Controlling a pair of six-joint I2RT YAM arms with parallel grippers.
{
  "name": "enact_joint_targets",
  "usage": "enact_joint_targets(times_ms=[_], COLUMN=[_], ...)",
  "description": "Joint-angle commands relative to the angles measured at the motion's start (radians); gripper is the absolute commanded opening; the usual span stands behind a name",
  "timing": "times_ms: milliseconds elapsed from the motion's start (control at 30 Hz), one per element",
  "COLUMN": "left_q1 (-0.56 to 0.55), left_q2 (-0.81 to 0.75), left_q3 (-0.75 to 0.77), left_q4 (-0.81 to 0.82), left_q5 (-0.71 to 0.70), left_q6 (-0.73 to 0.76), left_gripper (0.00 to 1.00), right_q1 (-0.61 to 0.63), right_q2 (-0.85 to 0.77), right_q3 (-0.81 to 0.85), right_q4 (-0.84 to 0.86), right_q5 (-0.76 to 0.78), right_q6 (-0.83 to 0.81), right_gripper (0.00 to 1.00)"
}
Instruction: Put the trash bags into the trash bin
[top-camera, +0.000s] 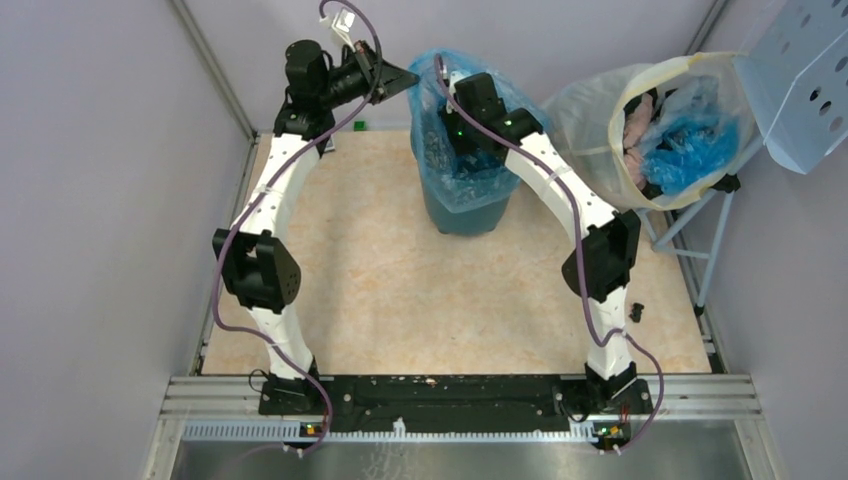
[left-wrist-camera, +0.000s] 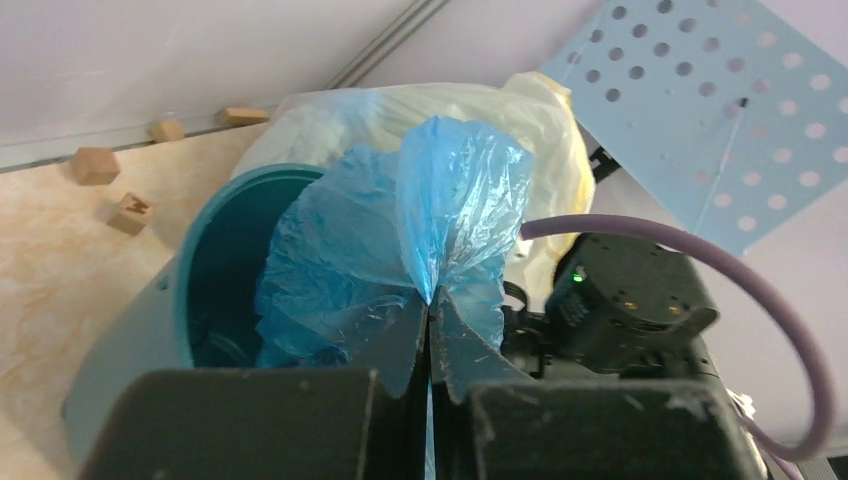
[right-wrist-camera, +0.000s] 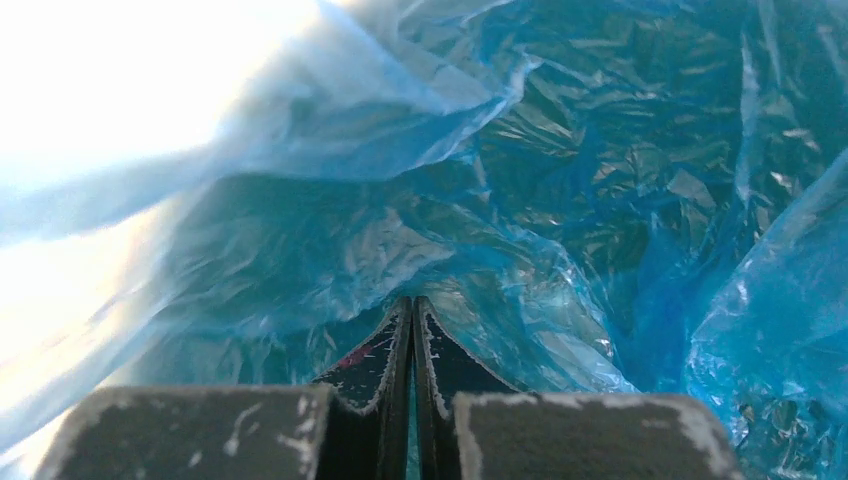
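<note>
At far left in the left wrist view we see wooden blocks (left-wrist-camera: 95, 165) on the table (top-camera: 380, 290) near the back wall. Our left claw (left-wrist-camera: 430, 300) reaches across to the left side of the bin (top-camera: 465, 215). Its fingers are pressed together on a gathered fold of the bag (left-wrist-camera: 460, 190), and the blue film fans up out of the pinch above the bin's open mouth. The bin stands upright at the far middle of the table, with the bag in and over it. The film drapes roughly halfway down the outside, leaving the teal base bare, and the rest bulges above the rim. Our right claw (right-wrist-camera: 412, 305) is down inside the bag from above, with crinkled blue film on every side in its own camera. Its fingers are pressed together with the tips against a fold, and we cannot tell whether any film is caught between them. Right of the bin a cloudy white sack (top-camera: 580, 105) stands open with crumpled blue plastic (top-camera: 690, 145) inside. Beyond it, at far right, is a pale perforated panel (top-camera: 800, 80).
</note>
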Motion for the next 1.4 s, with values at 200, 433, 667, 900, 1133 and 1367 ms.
enact_joint_targets(times_ms=[200,433,667,900,1133,1367], left_q1=[0.055,0.076,0.084,0.091,0.113,0.122], left_q2=[0.0,0.046,0.101,0.131,0.138,0.139], left_q3=[-0.031,-0.031,-0.023,-0.022,-0.024,-0.071], left_q4=[-0.065,-0.079,-0.113,-0.113,-0.098,-0.066], left_q5=[-0.031,0.037,0.09,0.114,0.16,0.206], left_q6=[0.068,0.045,0.034,0.038,0.025,0.006], left_gripper=[0.0,0.0,0.0,0.0,0.0,0.0], right_q1=[-0.003,-0.018,-0.078,-0.167,-0.214,-0.235], right_q2=[-0.139,-0.229,-0.29,-0.314,-0.281,-0.226], right_q3=[0.071,0.074,0.08,0.077,0.082,0.078], right_q4=[-0.064,-0.106,-0.154,-0.222,-0.311,-0.374], right_q5=[-0.03,0.022,0.055,0.105,0.167,0.172], right_q6=[0.02,0.003,0.059,0.112,0.141,0.205], right_gripper=[0.12,0.29,0.51,0.58,0.66,0.63])
